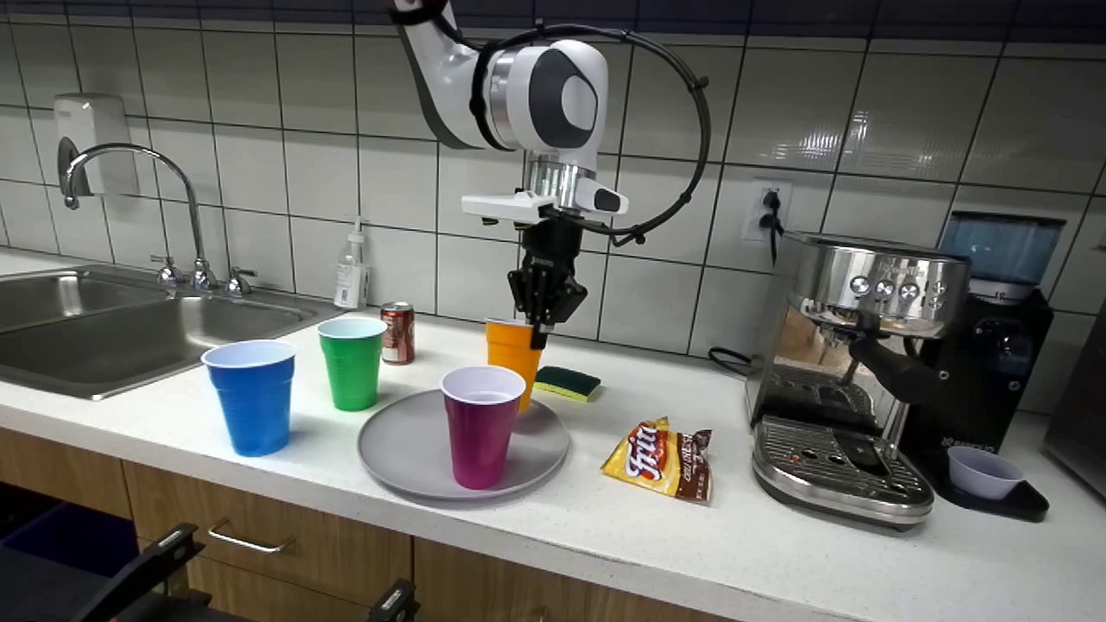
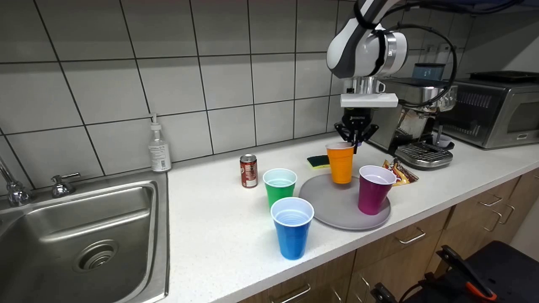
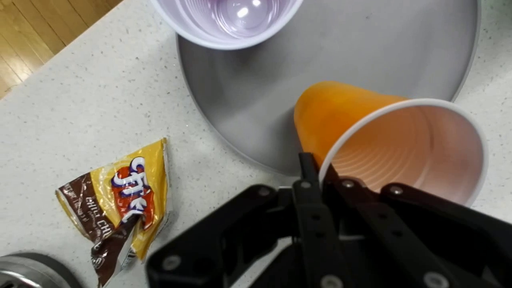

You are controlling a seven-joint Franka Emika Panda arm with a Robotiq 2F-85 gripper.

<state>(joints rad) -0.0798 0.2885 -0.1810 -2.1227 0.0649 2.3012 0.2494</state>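
My gripper (image 3: 319, 170) is shut on the rim of an orange cup (image 3: 344, 108), one finger inside and one outside. In both exterior views the gripper (image 1: 537, 333) (image 2: 356, 146) points down at the orange cup (image 1: 508, 350) (image 2: 341, 165). The cup is upright over the back part of a grey plate (image 1: 397, 445) (image 2: 324, 202); I cannot tell whether its base touches the plate. A purple cup (image 1: 484, 441) (image 2: 373, 194) stands on the plate's front part; its white inside shows in the wrist view (image 3: 240, 20).
Blue cup (image 1: 252, 406), green cup (image 1: 352, 371) and red can (image 1: 398, 333) stand left of the plate. A sponge (image 1: 568, 382) lies behind it. A Fritos bag (image 1: 661, 462) and coffee machine (image 1: 851, 371) are to the right. A sink (image 2: 97, 235) and soap bottle (image 2: 159, 149) are left.
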